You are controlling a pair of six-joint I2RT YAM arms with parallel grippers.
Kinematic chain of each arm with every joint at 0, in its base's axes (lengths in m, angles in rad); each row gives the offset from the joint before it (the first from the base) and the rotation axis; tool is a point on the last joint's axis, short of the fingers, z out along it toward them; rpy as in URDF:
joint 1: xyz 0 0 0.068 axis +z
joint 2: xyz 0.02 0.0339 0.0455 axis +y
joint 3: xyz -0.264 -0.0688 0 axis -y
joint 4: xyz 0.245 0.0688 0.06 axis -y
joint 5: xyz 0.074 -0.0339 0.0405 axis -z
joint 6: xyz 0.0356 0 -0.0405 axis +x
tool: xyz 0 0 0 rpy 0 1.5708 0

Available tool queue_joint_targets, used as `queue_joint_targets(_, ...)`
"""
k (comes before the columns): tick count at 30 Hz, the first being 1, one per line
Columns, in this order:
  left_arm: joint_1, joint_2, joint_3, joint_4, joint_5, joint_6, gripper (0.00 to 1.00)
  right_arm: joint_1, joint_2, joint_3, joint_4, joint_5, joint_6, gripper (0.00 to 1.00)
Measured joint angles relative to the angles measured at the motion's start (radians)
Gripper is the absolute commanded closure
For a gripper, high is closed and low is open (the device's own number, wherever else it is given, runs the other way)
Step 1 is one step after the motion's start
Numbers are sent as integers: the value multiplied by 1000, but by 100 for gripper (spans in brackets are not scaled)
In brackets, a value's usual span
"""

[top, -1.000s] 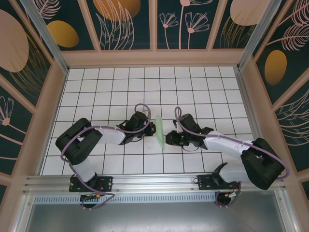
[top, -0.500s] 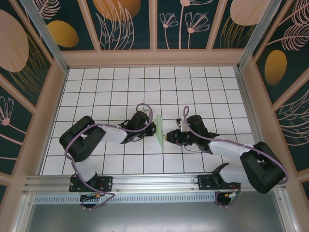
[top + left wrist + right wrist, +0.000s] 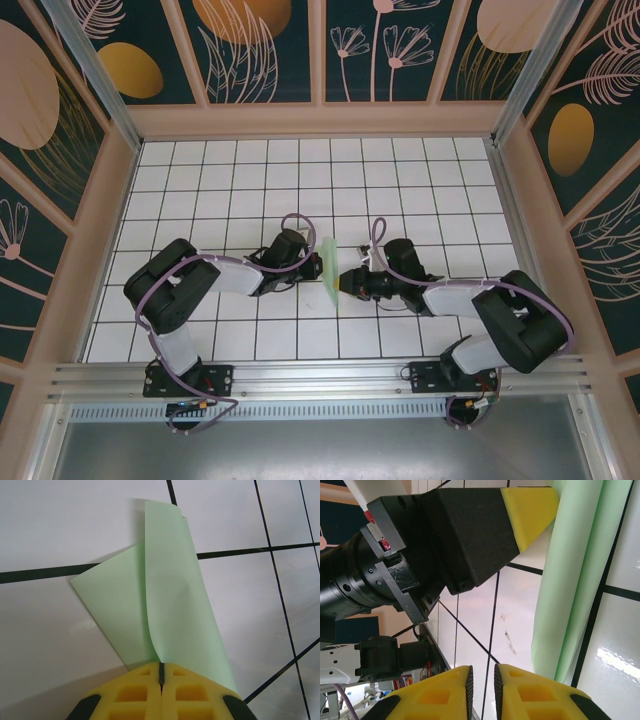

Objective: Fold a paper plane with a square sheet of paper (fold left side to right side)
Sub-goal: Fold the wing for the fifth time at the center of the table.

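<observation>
The square sheet of paper (image 3: 330, 262) is pale mint green and stands bent up from the white grid table, one flap lifted over the other (image 3: 170, 605). My left gripper (image 3: 317, 266) is shut on the sheet's near edge, its yellow pads (image 3: 185, 690) pressed together on the paper. My right gripper (image 3: 343, 283) sits just right of the sheet, close to its lower end. Its jaws (image 3: 483, 672) stand a narrow gap apart with nothing between them, and the green sheet (image 3: 570, 590) hangs just to their left. The left gripper's yellow fingertip (image 3: 530, 510) touches the sheet close to the table.
A white tiled table (image 3: 230, 190) with black grid lines lies under both arms. Wooden-framed patterned walls (image 3: 320, 110) close it in at the back and sides. A metal rail (image 3: 320, 380) runs along the near edge.
My right gripper has slid a little left toward the sheet and its jaws have narrowed slightly. The left gripper has kept its hold and barely moved.
</observation>
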Motion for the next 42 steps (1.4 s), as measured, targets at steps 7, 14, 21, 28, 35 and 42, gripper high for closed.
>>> queue_joint_targets(7,2,2,3,0,0,0,100,0,59,0,50,-3,10,78)
queue_joint_targets(14,2,5,5,0,0,0,100,0,116,0,97,-26,14,78)
queue_joint_targets(21,5,6,6,0,0,0,100,3,157,0,113,-30,14,78)
queue_joint_targets(28,5,6,7,0,0,0,100,14,182,1,113,-29,13,78)
queue_joint_targets(35,6,10,12,0,0,0,100,24,187,19,101,-25,6,78)
queue_joint_targets(42,6,11,13,0,0,0,100,26,189,24,77,-14,1,78)
